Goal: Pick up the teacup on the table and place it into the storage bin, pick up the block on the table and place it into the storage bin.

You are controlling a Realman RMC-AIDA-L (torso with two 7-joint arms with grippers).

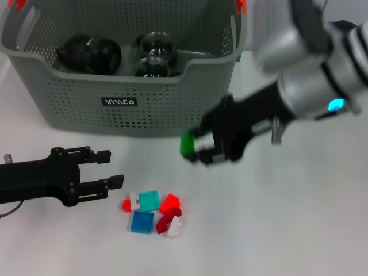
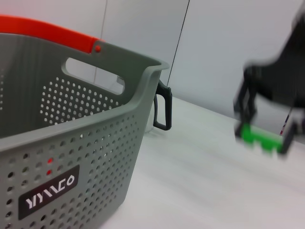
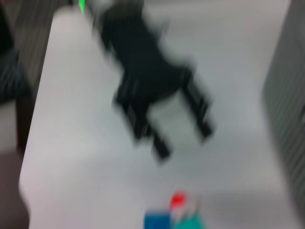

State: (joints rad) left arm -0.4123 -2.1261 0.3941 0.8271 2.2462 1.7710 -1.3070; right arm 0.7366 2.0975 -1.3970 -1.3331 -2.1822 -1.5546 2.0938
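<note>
Green block (image 1: 187,144) sits clamped in the right gripper (image 1: 198,148), lifted off the table (image 1: 299,218) and hanging just in front of the storage bin (image 1: 115,98), near its right front corner. The gripper's black fingers close on it from both sides; only part of the block shows between them. From the left wrist view the same block (image 2: 259,137) appears as a green bar in a dark, smeared gripper (image 2: 267,133) beyond the bin's corner (image 2: 95,143), with a black cup handle (image 2: 163,109) poking out past the bin's end wall.

The bin stands along the far edge of the table, its top rim cut off by the picture. Inside it lie a dark rounded object (image 1: 89,54) and two glass cups (image 1: 155,54), seen partly through the rim; what the dark thing is I cannot make out.

The left gripper (image 1: 109,169) lies low over the table near its left edge, fingers apart and grasping nothing, pointing toward a small cluster of blocks (image 1: 154,211) toward the near edge: teal, blue, red and white pieces touching one another.

The right wrist view is heavily smeared; it shows the left gripper (image 3: 183,136) as a dark shape and a few coloured blocks (image 3: 176,214) cut off at the picture's border.
</note>
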